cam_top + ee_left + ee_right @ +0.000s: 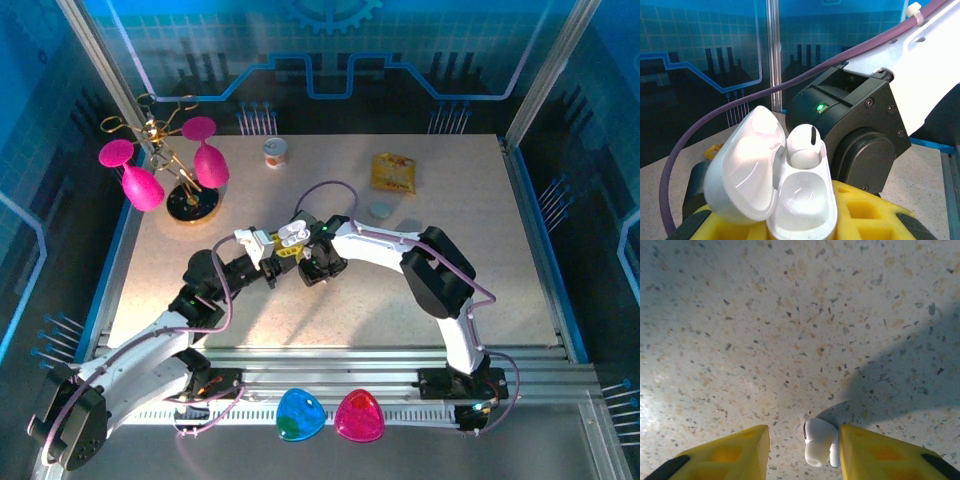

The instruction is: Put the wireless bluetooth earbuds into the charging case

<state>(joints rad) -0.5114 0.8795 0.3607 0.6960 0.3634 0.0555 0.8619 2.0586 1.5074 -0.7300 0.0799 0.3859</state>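
Observation:
A white charging case [802,210] stands open above the table's middle, lid [742,170] swung left, and my left gripper [800,227] is shut on its base [293,234] with yellow pads [865,210]. One earbud [804,145] sits in the far slot; the near slot is bare. Just right of it, my right gripper [318,272] points down at the tabletop. Its jaws [802,440] stand open around another white earbud [820,442] lying on the table. That earbud touches the right finger [875,455]; a gap separates it from the left finger [735,455].
A stand with pink wine glasses [165,170] is at the back left. A small can [275,152], a yellow packet [393,172] and a pale-green case [381,210] lie toward the back. Blue [300,415] and pink [359,416] shells rest on the front rail.

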